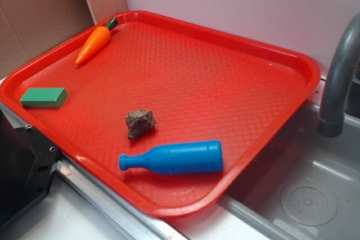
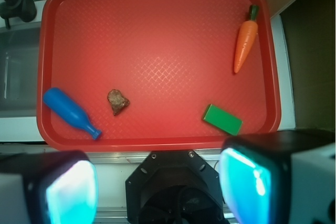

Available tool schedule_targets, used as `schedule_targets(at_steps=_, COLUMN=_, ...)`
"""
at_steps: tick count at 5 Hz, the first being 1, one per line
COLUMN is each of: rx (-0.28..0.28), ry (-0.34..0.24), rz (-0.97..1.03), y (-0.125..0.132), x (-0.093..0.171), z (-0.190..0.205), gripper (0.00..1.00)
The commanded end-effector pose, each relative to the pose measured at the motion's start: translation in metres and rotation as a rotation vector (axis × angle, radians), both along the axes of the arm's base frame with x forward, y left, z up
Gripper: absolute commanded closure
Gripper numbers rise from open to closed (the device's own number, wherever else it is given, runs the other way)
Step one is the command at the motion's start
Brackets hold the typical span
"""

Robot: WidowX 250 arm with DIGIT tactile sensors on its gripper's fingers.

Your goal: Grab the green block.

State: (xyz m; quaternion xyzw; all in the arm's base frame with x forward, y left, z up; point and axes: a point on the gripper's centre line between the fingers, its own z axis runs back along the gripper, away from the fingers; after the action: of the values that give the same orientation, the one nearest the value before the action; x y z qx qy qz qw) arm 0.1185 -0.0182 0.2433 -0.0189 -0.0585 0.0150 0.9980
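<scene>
I see a red, diamond-textured tray (image 1: 292,82) with a green block (image 1: 44,98), orange carrot (image 1: 94,44), blue bottle (image 1: 174,158), brown rock (image 1: 140,123).

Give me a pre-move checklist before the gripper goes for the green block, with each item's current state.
1. Target in view: ok. The green block lies flat on the red tray, near the tray edge closest to the robot.
2. Top of block free: ok. Nothing lies on it or touches it.
3. Neighbours apart: ok. The carrot, brown rock and blue bottle all lie apart from the block.
4. Gripper empty and open: ok. The fingers stand wide apart with nothing between them.
5. Gripper over block: not ok. The block lies off to one side of the gap.
6. Height above tray: ok. The fingers are well above it.
</scene>
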Motion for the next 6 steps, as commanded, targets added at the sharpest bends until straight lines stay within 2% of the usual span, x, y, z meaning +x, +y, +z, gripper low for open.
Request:
schedule_targets(at_steps=1, rx=0.0, ry=0.0, rz=0.0, y=0.0, x=0.0, z=0.0, gripper=0.0)
schedule_targets(at_steps=2, rx=0.083, ry=0.168, rz=-0.085, y=0.05, x=-0.006, z=-0.05, gripper=0.0)
schedule_targets(at_steps=3, rx=0.045, ry=0.096, rz=-0.322, y=0.095, x=-0.004, z=-0.103, gripper=0.0)
schedule_targets(at_steps=4, rx=0.015, ry=0.06, rz=-0.507, y=0.109, x=0.004, z=-0.153, gripper=0.0)
schedule_targets(at_steps=5, rx=0.059, ry=0.07, rz=-0.61, y=0.106, x=0.017, z=-0.186, gripper=0.0)
schedule_targets(at_steps=6, rx=0.076, ry=0.082, rz=-0.619, y=0.1, x=0.025, z=-0.2, gripper=0.0)
